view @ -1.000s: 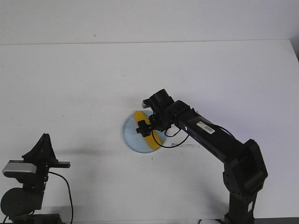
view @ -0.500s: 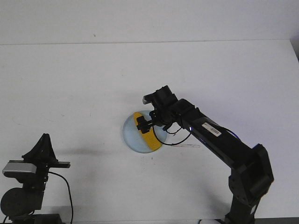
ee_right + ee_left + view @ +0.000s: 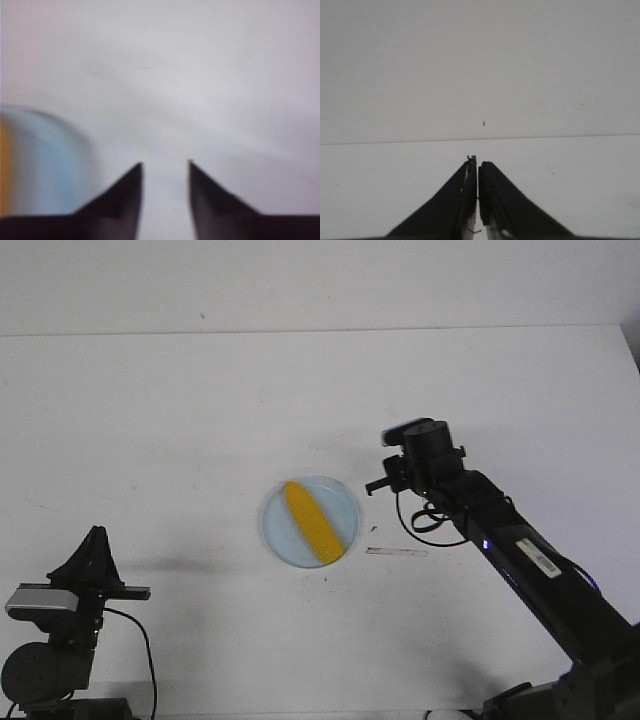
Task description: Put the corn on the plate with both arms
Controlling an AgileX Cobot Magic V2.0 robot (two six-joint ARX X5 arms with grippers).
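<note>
The yellow corn (image 3: 313,521) lies diagonally on the pale blue plate (image 3: 280,535) in the middle of the table. My right gripper (image 3: 378,483) is open and empty, raised just right of the plate and apart from it. In the blurred right wrist view the gripper (image 3: 165,165) has spread jaws over bare table, with the plate (image 3: 45,155) and a sliver of corn (image 3: 4,165) at the edge. My left gripper (image 3: 98,535) rests at the front left, far from the plate. In the left wrist view it (image 3: 478,162) is shut and holds nothing.
A thin pale strip (image 3: 397,551) lies on the table right of the plate, under my right arm. The white table's far edge (image 3: 320,330) meets a white wall.
My right gripper has let go of the corn and pulled back to the right and up. The corn now lies free on the plate. The left arm has not moved.
</note>
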